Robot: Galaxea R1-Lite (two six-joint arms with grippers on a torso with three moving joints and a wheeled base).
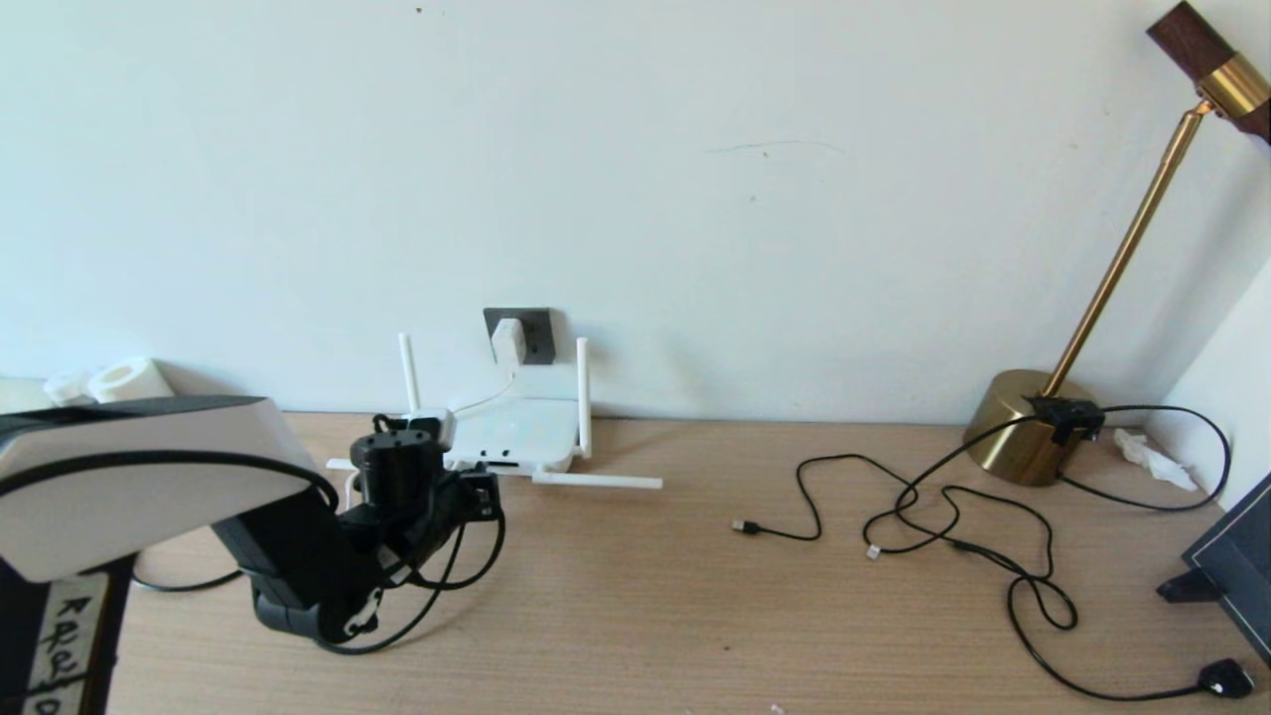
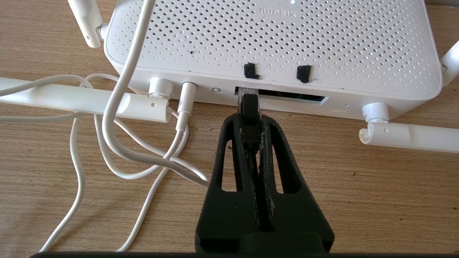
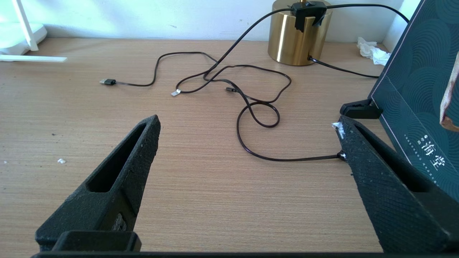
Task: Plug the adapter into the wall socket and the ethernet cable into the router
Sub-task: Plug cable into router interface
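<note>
- Router [image 2: 272,39], flat white perforated plastic box with slim white stick antennas, lies on the light wood-grain table [image 1: 695,616] against the wall, directly below the dark grey square wall socket [image 1: 536,333].
- Adapter [image 1: 507,342], small white cube plug, already sits in that socket; its thin white cord [image 2: 118,93] loops down past the router's port edge. That half looks done.
- Ethernet cable [image 2: 249,107], thick white lead, is pinched between the fingers of the left gripper [image 2: 249,120], which is clamped tight on the plug end.
- Connector tip is at the mouth of the dark port slot [image 2: 287,97] on the router's near edge, at its leftmost bay in the wrist view; how deep it sits I cannot tell.
- Step in hand: the seating of the ethernet plug, late in the task.
- Next move, my guess: a straight push along the port axis until it latches, plug kept level, then release and back out without dragging the cable or snagging the white cord just beside.
- Risk: the light router may slide toward the wall under the push.
- Right gripper [image 3: 247,129] is parked over bare table with jaws spread wide, holding nothing, near thin black cables [image 3: 258,107] and a brass lamp base [image 3: 297,39].
</note>
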